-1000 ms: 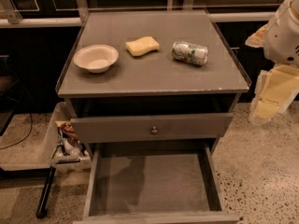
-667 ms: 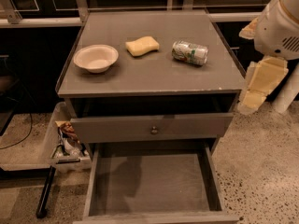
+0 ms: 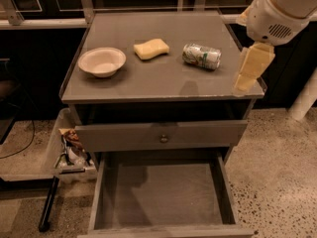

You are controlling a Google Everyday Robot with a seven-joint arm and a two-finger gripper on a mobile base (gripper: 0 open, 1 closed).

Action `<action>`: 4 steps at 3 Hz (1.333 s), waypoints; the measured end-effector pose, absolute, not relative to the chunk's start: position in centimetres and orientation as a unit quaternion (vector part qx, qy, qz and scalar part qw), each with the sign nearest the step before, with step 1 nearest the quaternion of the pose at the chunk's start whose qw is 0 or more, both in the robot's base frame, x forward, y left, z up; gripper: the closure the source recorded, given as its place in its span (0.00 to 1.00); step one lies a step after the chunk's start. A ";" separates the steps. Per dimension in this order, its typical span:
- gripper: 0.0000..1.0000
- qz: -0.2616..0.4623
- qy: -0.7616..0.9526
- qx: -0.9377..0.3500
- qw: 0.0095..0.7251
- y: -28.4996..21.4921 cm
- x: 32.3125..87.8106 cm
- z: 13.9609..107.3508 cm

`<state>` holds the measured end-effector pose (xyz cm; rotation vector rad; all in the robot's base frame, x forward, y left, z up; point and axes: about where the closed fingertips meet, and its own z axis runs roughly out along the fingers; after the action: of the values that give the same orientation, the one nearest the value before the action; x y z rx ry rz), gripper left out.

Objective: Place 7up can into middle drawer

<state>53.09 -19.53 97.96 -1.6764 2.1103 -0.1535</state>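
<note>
Grey cabinet top (image 3: pixel 148 86): is carrying three loose items.

- 7up can (image 3: pixel 201 56): is lying on its side toward the right of the top, near the yellow sponge (image 3: pixel 151 48) and apart from it. Nothing is touching it.
- Pale bowl (image 3: pixel 102 61): is sitting upright at the left, well apart from the can.
- Middle drawer (image 3: pixel 163 197): is standing pulled out below, its flat floor showing bare. The can is not in it.
- Drawer front with knob (image 3: pixel 161 135): is sitting closed, above the open drawer.
- Gripper (image 3: pixel 246 81): is hanging at the right edge of the top, to the right of the can and a little nearer the camera. It is not in contact with the can and is carrying nothing that shows. It is open.

Progress, as judged: the drawer is already open and ready to receive. The reach, the grasp, the carry down and the release into the drawer are all left to do.
</note>
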 end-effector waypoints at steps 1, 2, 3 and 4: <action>0.00 -0.059 0.741 -0.613 0.268 -21.3 59.5 97.0; 0.00 -0.059 0.741 -0.613 0.268 -21.3 59.5 97.0; 0.00 -0.059 0.742 -0.607 0.277 -21.1 60.3 96.4; 0.00 -0.026 0.744 -0.586 0.321 -21.2 62.8 95.5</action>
<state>62.81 -21.22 95.48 -1.5389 1.9541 -0.0677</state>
